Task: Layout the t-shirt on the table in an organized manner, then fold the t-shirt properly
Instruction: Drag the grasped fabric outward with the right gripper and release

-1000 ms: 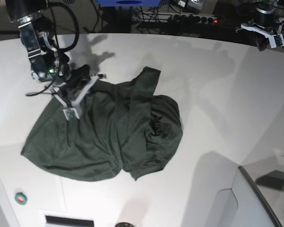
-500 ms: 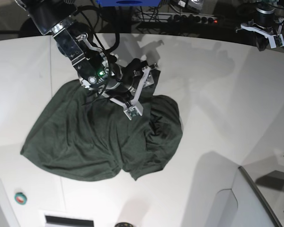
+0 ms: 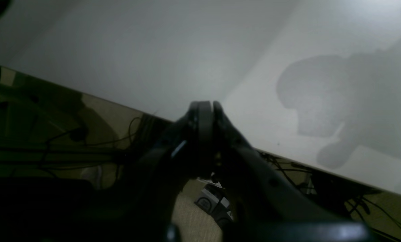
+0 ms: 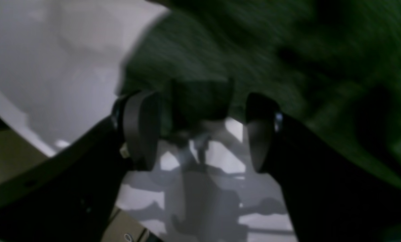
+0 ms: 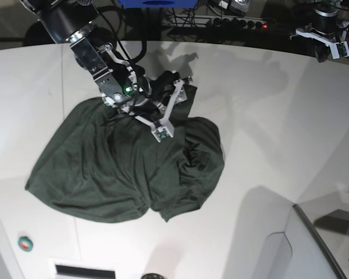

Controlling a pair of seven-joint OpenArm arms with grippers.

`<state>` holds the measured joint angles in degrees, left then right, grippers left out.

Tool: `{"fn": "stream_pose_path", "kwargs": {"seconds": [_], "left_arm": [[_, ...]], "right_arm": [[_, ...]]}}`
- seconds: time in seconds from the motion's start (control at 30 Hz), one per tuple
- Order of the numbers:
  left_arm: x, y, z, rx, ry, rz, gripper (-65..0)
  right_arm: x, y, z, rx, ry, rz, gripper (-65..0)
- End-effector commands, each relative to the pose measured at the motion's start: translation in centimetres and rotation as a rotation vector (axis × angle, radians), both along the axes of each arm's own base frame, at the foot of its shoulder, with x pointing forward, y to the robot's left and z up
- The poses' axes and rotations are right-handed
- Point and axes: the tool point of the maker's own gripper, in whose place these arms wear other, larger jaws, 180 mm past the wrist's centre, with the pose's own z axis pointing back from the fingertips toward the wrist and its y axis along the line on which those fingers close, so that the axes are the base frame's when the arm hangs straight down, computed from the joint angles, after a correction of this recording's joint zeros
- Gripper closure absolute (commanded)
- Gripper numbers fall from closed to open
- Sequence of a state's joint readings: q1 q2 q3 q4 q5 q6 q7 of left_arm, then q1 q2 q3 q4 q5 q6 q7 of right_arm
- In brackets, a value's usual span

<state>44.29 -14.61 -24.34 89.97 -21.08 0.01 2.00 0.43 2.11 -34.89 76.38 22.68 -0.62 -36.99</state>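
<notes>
On the table (image 5: 267, 116), left of centre in the base view: t-shirt (image 5: 122, 168) lying as a crumpled dark green heap, wrinkled and partly doubled over itself, rounded edge toward the near side, one narrower flap reaching up toward the far side. White surface bare around it on all sides.

Right gripper (image 5: 175, 107) low over the upper part of the t-shirt, near that narrow flap, arm reaching in from the far left corner. Right wrist view: right gripper (image 4: 202, 131) with jaws standing apart, a clear gap between the two dark pads (image 4: 141, 129). Green cloth (image 4: 254, 50) fills the upper right of that view, its edge just beyond the pads; a small dark fold sits between the jaws near the tips. Cannot tell whether that fold touches either pad; picture blurred. White table (image 4: 45, 60) visible at left and below the gap. Nothing clamped.

Left gripper (image 5: 328, 43) at the far right corner, well apart from the t-shirt, above the table edge. Left wrist view: left gripper (image 3: 205, 111) with jaws pressed together, nothing between them; table (image 3: 153, 50) beyond, cables and floor below the edge.
</notes>
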Motion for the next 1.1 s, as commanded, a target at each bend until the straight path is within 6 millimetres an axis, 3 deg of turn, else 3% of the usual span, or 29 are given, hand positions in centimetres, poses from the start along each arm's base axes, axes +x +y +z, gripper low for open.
{"fn": "stream_pose_path", "kwargs": {"seconds": [0.0,0.1,0.13,0.23,0.3,0.37,0.43,0.53,0.73,0.87,1.07], "left_arm": [[0.3,0.4,0.8,0.021,-0.024,-0.008,0.0],[0.7,0.4,1.0,0.022,-0.035,-0.007,0.0],[0.7,0.4,0.9,0.022,-0.036,-0.007,0.0],[0.4,0.6,0.6,0.021,-0.025,0.0,0.0],[0.5,0.6,0.6,0.021,-0.025,0.001,0.0],[0.4,0.6,0.5,0.02,-0.022,0.001,0.0],[0.4,0.6,0.5,0.02,-0.022,0.001,0.0],[0.4,0.6,0.5,0.02,-0.022,0.001,0.0],[1.2,0.3,0.9,0.022,-0.043,-0.014,0.0],[2.7,0.1,1.4,0.019,-0.079,-0.018,0.0],[6.1,-3.5,0.8,-0.044,-0.087,-0.122,0.0]], "right_arm": [[1.2,0.8,1.3,0.031,-0.041,-0.003,-26.7],[1.7,0.9,1.6,0.035,-0.048,-0.003,-3.9],[1.7,0.9,1.7,0.035,-0.048,-0.002,0.0],[1.5,0.7,1.9,0.022,-0.028,0.009,-0.8],[1.9,0.7,3.1,0.025,-0.046,0.019,-0.3],[2.9,-0.7,4.8,0.027,-0.081,-0.003,-0.3],[3.5,-2.2,6.3,0.032,-0.097,-0.042,-0.3],[4.8,-6.1,9.2,0.029,-0.127,-0.141,-0.3],[5.6,-12.3,13.9,0.012,-0.194,-0.295,-0.3],[5.8,-15.0,14.4,-0.033,-0.214,-0.332,-0.3],[5.5,-19.9,14.2,-0.073,-0.217,-0.467,-0.3]]}}
